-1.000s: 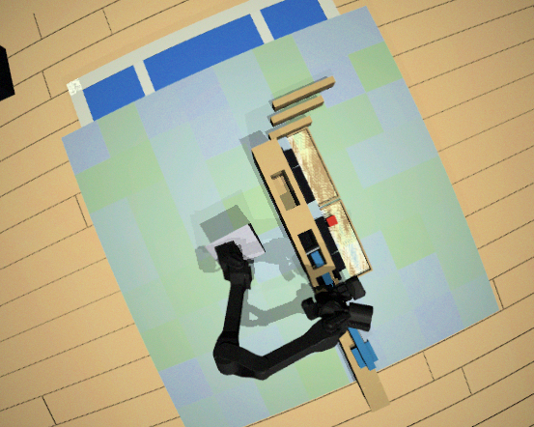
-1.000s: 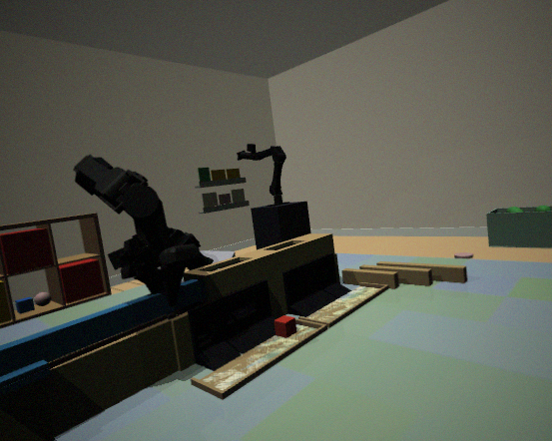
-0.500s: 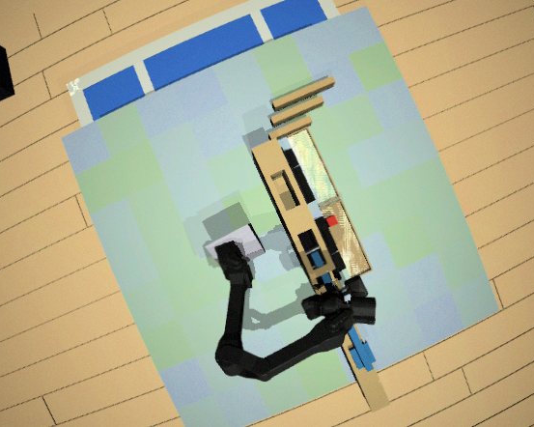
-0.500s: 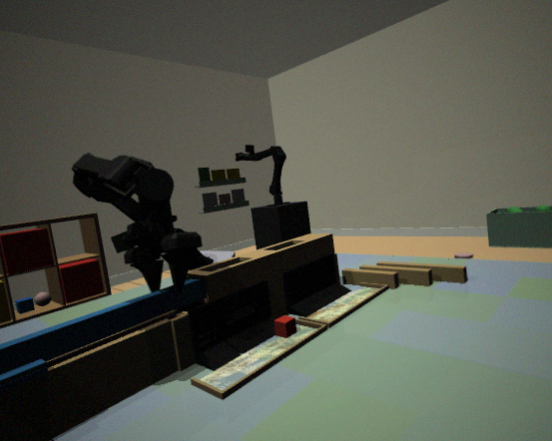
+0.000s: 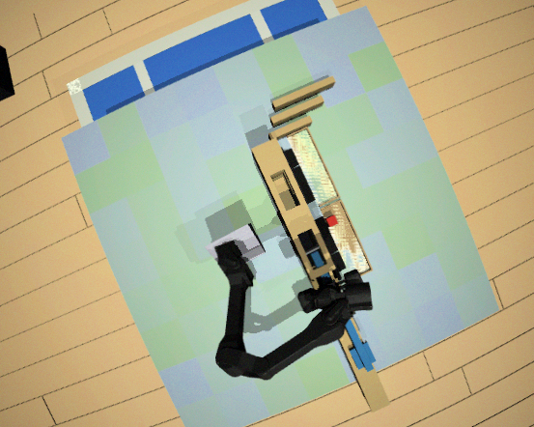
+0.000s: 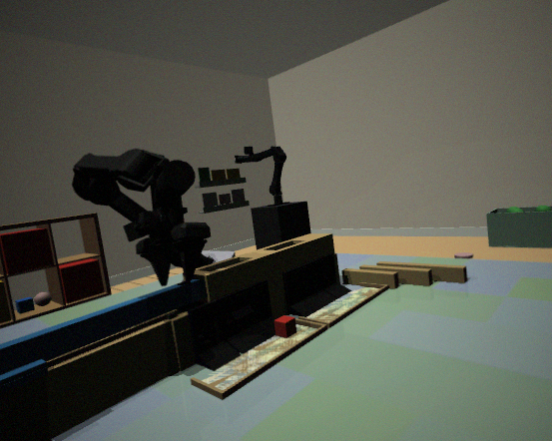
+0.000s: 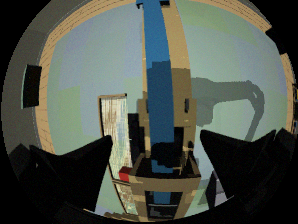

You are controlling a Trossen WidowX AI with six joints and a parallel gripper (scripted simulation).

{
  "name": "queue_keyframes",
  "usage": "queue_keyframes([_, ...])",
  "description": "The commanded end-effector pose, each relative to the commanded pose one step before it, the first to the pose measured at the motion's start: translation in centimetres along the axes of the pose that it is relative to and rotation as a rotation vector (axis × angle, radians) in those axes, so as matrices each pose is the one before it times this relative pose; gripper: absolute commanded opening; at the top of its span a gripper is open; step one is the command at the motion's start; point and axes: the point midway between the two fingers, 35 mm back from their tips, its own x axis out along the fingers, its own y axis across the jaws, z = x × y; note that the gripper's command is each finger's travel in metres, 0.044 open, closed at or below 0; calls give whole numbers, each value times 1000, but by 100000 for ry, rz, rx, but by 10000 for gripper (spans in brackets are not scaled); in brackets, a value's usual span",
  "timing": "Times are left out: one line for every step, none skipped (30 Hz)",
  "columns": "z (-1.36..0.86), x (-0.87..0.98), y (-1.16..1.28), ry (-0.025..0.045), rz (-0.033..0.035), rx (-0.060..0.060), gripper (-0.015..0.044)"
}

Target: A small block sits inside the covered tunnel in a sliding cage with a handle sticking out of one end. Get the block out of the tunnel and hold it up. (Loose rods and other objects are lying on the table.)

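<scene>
Top view, item one, we list the tunnel (image 5: 298, 217) (image 6: 277, 294) (image 7: 165, 183) as our landmark; where do we enter the red block (image 5: 331, 220) (image 6: 284, 326) (image 7: 125, 173)?

"Outside the tunnel, on the shallow patterned tray (image 5: 354, 246) (image 6: 247, 369) along its open side."

"And our end effector (image 5: 339, 288) (image 6: 175, 283) (image 7: 157, 137)?"

"One, black: fingers spread wide, gripping nothing, above the blue handle (image 5: 356, 338) (image 6: 107, 311) (image 7: 160, 90) beside the tunnel's handle end. We add three wooden rods (image 5: 303, 93) (image 6: 448, 272), lying near the tunnel's opposite end."
</scene>
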Motion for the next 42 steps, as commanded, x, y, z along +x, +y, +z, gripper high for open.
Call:
queue_keyframes([-338,537,-236,-301,-543,-57,440])
queue_keyframes([-31,157,-23,13,-5,9,440])
queue_keyframes([-30,157,-24,10,-4,8,440])
queue_keyframes([-29,156,-25,8,-2,7,440])
queue_keyframes([-29,156,-26,5,-1,6,440])
queue_keyframes([-28,156,-27,2,0,5,440])
queue_keyframes([-27,156,-28,-1,2,5,440])
queue_keyframes([-27,155,-29,-4,3,4,440])
queue_keyframes([-26,155,-30,-7,4,3,440])
queue_keyframes([-26,155,-31,-10,6,2,440])
queue_keyframes([-25,155,-32,-13,7,1,440])
queue_keyframes([-24,154,-33,-17,8,0,440])
queue_keyframes([-24,154,-34,-20,9,-1,440])
queue_keyframes([-23,154,-35,-23,10,-2,440])
queue_keyframes([-23,153,-36,-26,11,-3,440])
queue_keyframes([-22,153,-37,-29,13,-4,440])
queue_keyframes([-21,153,-38,-32,14,-5,440])
queue_keyframes([-21,152,-40,-35,15,-6,440])
queue_keyframes([-20,152,-41,-38,15,-7,440])
queue_keyframes([-20,152,-42,-42,16,-8,440])
queue_keyframes([-16,121,-34,-36,14,-7,440])
queue_keyframes([-9,73,-21,-23,9,-4,440])
queue_keyframes([322,-508,242,-413,140,999,414])
queue_keyframes([0,0,0,0,0,0,387])
queue_keyframes([0,0,0,0,0,0,361])
queue_keyframes([0,0,0,0,0,0,335])
queue_keyframes([0,0,0,0,0,0,309])
queue_keyframes([0,0,0,0,0,0,282])
queue_keyframes([0,0,0,0,0,0,256])
queue_keyframes([0,0,0,0,0,0,230])
queue_keyframes([0,0,0,0,0,0,204])
queue_keyframes([0,0,0,0,0,0,177])
queue_keyframes([0,0,0,0,0,0,151])
queue_keyframes([0,0,0,0,0,0,125])
queue_keyframes([0,0,0,0,0,0,99])
queue_keyframes([0,0,0,0,0,0,72])
queue_keyframes([0,0,0,0,0,0,46])
queue_keyframes([0,0,0,0,0,0,40])
queue_keyframes([0,0,0,0,0,0,33])
queue_keyframes([0,0,0,0,0,0,26])
queue_keyframes([43,14,2,19,-11,-2,0])
queue_keyframes([87,28,4,38,-21,-4,0])
